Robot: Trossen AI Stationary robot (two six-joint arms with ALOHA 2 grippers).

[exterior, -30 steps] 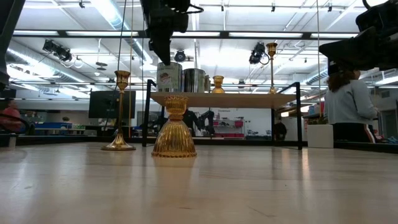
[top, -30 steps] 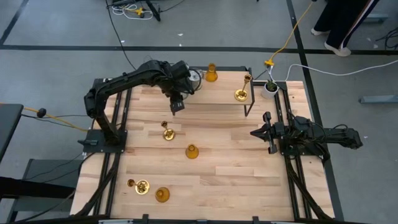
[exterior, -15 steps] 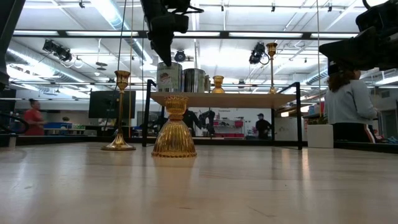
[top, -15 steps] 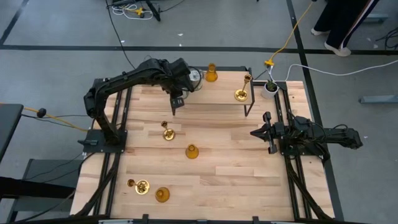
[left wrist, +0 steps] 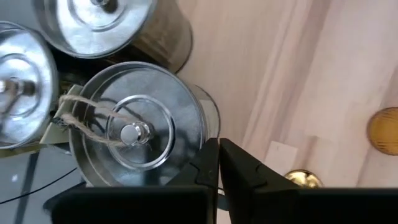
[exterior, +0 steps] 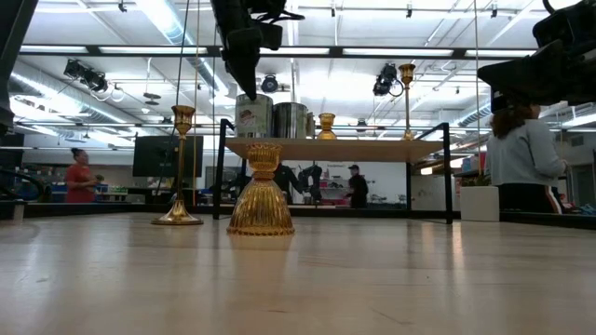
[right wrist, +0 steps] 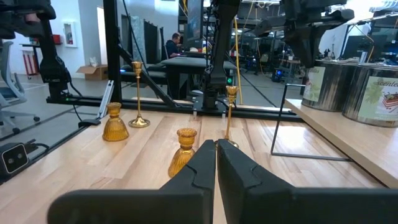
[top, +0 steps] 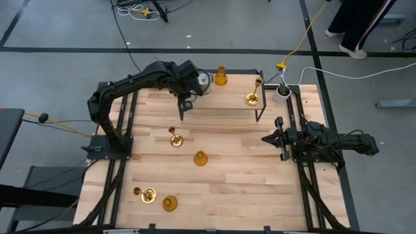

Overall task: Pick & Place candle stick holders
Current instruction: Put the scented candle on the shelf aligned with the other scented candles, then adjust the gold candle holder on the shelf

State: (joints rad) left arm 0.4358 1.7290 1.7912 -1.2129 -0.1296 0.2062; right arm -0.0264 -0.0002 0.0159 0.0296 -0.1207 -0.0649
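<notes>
My left gripper (top: 184, 112), fingers closed and empty, hangs above the shelf's (top: 231, 105) front edge; the silvery canisters (left wrist: 140, 127) stand just behind the fingertips. The nearest brass holder (top: 175, 138), upright, stands on the table (top: 247, 175) below the fingers. My right gripper (top: 278, 138), closed and empty, waits well apart.
</notes>
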